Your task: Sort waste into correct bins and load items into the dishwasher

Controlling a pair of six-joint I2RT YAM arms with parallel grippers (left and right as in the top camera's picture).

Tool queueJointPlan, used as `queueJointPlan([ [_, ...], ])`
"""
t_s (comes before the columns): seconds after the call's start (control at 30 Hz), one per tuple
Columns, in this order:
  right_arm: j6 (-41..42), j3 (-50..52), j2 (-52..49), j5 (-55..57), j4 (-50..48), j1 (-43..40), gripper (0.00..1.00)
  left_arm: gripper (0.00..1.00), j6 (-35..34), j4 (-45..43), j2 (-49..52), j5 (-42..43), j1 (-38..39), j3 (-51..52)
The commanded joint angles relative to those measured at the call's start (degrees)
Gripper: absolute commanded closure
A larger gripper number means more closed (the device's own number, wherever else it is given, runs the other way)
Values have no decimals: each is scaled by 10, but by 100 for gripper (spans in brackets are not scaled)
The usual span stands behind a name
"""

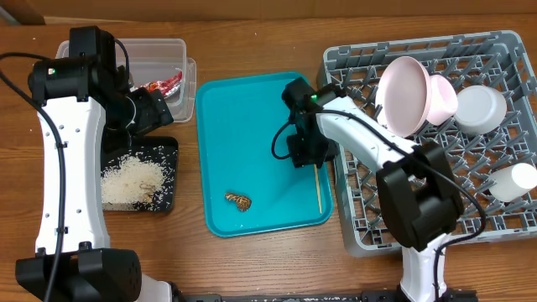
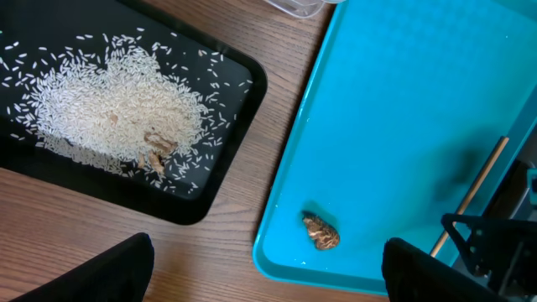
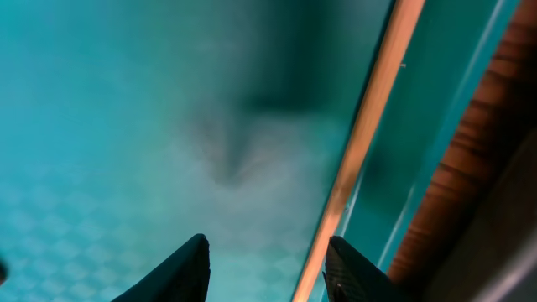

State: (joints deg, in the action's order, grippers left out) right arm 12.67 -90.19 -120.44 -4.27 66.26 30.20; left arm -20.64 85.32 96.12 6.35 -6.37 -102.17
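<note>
Right claw (image 3: 267, 247) set low over the teal tray (image 1: 252, 109), around the middle of the chopstick (image 3: 369, 126). Its fingers (image 3: 189, 268) stood moderately apart and straddled the stick, which lay flat between them, closer to the finger on the rim side and not pinched. This placement suited a grasp near the middle, judged the likely step, so that the stick could be lifted clear of the rim and carried to the rack (image 1: 361, 210) just beside the claw on its outer side. The stick lay close along the rim, so the outer finger had little room and might catch the edge. Left claw (image 2: 268, 260) hung wide and empty above the worktop (image 1: 252, 268), between the black tray (image 2: 239, 101) holding the rice (image 2: 117, 109) on one side and the scrap (image 2: 321, 231) on the teal tray on the other. The tub (image 1: 159, 52) behind it held the wrapper (image 1: 164, 84). The scrap was judged the remaining waste.
</note>
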Motion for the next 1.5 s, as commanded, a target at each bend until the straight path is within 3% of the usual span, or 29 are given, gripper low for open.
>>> queueJointPlan([
  [0.0,12,2,-9,13,0,1,53,11,8,-1,-13,-6,4,-14],
  [1.07,28,2,-44,25,6,1,53,12,9,-1,-13,-6,4,-14],
  [1.33,21,2,-44,-32,0,4,53,12,9,-1,-13,-6,4,-14],
  [1.47,22,2,-44,-33,-2,9,65,12,9,-1,-13,-6,4,-14],
])
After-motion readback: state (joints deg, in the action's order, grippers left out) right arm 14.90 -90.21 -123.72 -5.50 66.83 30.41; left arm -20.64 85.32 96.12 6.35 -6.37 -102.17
